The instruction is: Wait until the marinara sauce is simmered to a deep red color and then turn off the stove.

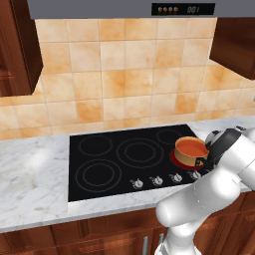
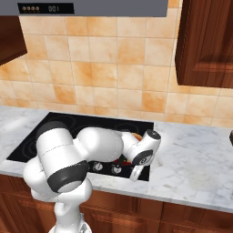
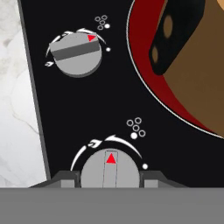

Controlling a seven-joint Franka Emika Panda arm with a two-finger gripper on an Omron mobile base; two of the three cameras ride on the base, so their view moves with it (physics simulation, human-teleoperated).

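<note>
- Hand view: gripper (image 3: 110,178) clamped on the near knob (image 3: 110,168), a finger (image 3: 151,177) at each side, pointer up.
- Risk: wrong knob (second knob (image 3: 75,52) sits just beyond), so the burner (image 3: 144,78) stays red.
- Farther: marinara sauce (image 1: 191,146) in the pot (image 1: 191,152), right-front on the stove (image 1: 124,149); looks orange-red, so switching off may be premature.

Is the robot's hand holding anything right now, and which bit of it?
Yes: the hand is shut on a stove knob, one finger on each side of its round body. The pot of marinara sauce is not held.
</note>
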